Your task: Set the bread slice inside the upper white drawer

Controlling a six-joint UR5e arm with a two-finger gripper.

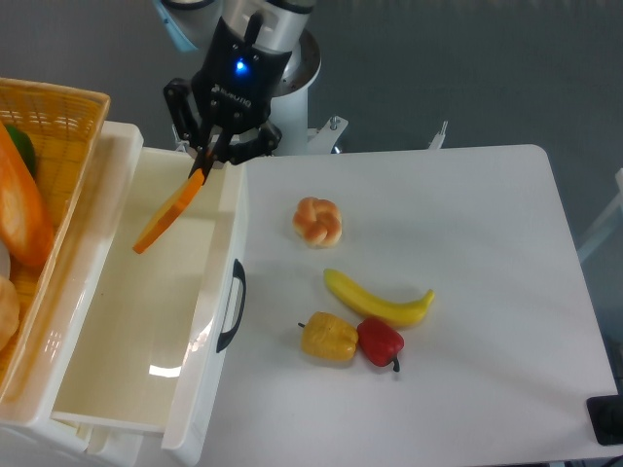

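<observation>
1. The gripper (206,156) fingers are pinched tight on the top end of the bread slice (167,213).
2. The bread slice hangs tilted in the air over the open upper white drawer (146,321).
3. On the table (487,292) lie a round bun (318,221), a banana (378,298) and two toy peppers (352,339).

Bread slice (167,214): thin, orange, tilted, top end pinched in pincer (202,167), hanging below-left of it. Upper white drawer (117,389): pulled open, glossy cream interior, black handle, directly beneath pincer.
</observation>
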